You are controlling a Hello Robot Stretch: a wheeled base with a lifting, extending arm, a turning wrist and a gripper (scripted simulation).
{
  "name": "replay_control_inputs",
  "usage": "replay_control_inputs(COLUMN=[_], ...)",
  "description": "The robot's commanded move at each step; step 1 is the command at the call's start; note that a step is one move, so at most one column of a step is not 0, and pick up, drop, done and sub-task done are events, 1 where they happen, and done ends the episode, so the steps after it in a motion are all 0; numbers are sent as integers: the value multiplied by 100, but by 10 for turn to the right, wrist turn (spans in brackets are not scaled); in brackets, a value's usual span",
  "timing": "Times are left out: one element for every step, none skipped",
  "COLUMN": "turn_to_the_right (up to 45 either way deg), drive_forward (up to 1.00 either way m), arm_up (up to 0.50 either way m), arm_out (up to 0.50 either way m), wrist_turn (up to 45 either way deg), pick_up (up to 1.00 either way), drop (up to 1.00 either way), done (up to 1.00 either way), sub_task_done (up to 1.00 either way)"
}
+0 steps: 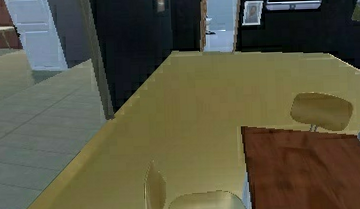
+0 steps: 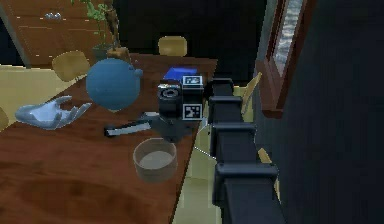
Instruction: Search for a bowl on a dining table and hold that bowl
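1. A round, pale-rimmed bowl (image 2: 155, 158) stood on the brown dining table (image 2: 60, 180), near the arm side view's middle, just below my claw (image 2: 158, 122) in the picture
2. Its inside showed brown like the tabletop; I could not tell whether anything lay in it
3. A blue rounded thing (image 2: 112, 82) showed up-left of my claw, near a crumpled pale-blue cloth (image 2: 48, 113)
4. I could not tell how my claw's fingers stood, nor whether it held anything

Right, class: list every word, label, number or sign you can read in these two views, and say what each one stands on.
No text here can be read.
Framed picture, at the forward view's upper right: too small to read.
White squares on the arm: black marks, no legible letters or numbers.
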Motion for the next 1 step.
replay_control_inputs(turn_to_the_right=[0], drive_forward=[0], arm_up=[0], arm_out=[0], wrist_turn=[150], pick_up=[0], drop=[0], done=[0], sub_task_done=[0])
